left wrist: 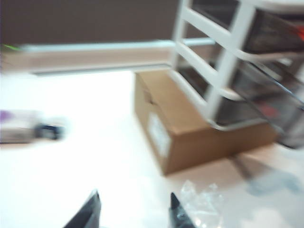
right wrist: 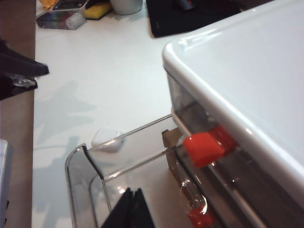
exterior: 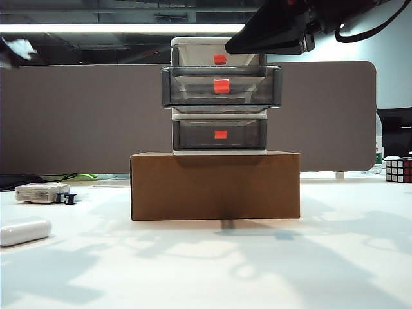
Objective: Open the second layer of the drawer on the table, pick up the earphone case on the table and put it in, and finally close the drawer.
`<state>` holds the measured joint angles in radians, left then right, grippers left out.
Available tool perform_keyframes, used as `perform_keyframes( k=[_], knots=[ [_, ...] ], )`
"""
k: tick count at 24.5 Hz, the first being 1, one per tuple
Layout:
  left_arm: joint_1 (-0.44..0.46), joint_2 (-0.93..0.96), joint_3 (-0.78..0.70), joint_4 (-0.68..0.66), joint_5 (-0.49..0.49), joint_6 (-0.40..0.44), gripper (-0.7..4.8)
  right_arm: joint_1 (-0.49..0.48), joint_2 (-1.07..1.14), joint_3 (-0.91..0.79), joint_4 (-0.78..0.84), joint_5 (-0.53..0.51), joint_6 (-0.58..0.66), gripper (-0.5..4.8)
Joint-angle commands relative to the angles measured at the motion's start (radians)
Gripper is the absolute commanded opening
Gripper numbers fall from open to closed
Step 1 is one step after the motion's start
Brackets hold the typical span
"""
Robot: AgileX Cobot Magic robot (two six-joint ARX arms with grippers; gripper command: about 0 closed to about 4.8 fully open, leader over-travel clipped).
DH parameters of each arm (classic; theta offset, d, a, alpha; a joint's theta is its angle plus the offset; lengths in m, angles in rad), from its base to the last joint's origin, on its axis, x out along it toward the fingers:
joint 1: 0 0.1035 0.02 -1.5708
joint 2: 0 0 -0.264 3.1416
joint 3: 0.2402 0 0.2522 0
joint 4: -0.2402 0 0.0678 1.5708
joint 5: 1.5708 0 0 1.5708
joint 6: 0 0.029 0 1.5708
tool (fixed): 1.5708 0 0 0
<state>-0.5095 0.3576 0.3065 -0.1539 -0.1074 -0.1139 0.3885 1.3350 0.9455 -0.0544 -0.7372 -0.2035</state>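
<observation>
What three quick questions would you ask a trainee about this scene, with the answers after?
1. True or false: the middle drawer is pulled out.
2. Where does the earphone case lie? A: inside that drawer. B: on the table, at the left of the exterior view. C: on top of that drawer.
3. Fill in the blank: the left gripper, over the table left of the drawers, has its fingers ____ with nothing between them, while the right gripper, above the pulled-out drawer, is shut.

Key: 1 true; 2 B; 3 apart.
</observation>
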Motion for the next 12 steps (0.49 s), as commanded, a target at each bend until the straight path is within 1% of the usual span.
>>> perform_keyframes(
  k=[1,3,5,6,7,8,9,10,12],
  knots=[
    [0.229,0.071,0.004,0.014,0.307,0.061,1.76,0.000,-0.004,0.005,-0.011,-0.005,0.001,-0.05],
    [0.347,0.126,0.003,0.013,0.440,0.108,1.84,0.000,-0.004,0.005,-0.013,-0.005,0.001,-0.05],
    [0.425,0.176,0.003,0.007,0.494,0.125,1.87,0.000,-0.004,0.005,-0.013,-0.005,0.001,-0.05],
    [0.459,0.204,0.003,0.005,0.529,0.115,1.86,0.000,-0.004,0.005,-0.013,-0.005,0.001,-0.05],
    [0.482,0.217,0.003,0.006,0.560,0.089,1.85,0.000,-0.004,0.005,-0.013,-0.005,0.001,-0.05],
    [0.501,0.231,0.003,0.013,0.577,0.044,1.82,0.000,-0.004,0.005,-0.015,-0.005,0.001,-0.05],
    [0.509,0.245,0.001,0.037,0.579,0.015,1.83,0.000,-0.004,0.005,-0.016,-0.005,0.000,-0.05],
    [0.510,0.256,-0.003,0.062,0.574,0.027,1.83,0.000,-0.004,0.005,-0.017,-0.003,-0.003,-0.05],
    [0.511,0.273,-0.017,0.113,0.575,0.085,1.85,0.000,-0.004,0.004,-0.018,-0.002,-0.006,-0.05]
  ],
)
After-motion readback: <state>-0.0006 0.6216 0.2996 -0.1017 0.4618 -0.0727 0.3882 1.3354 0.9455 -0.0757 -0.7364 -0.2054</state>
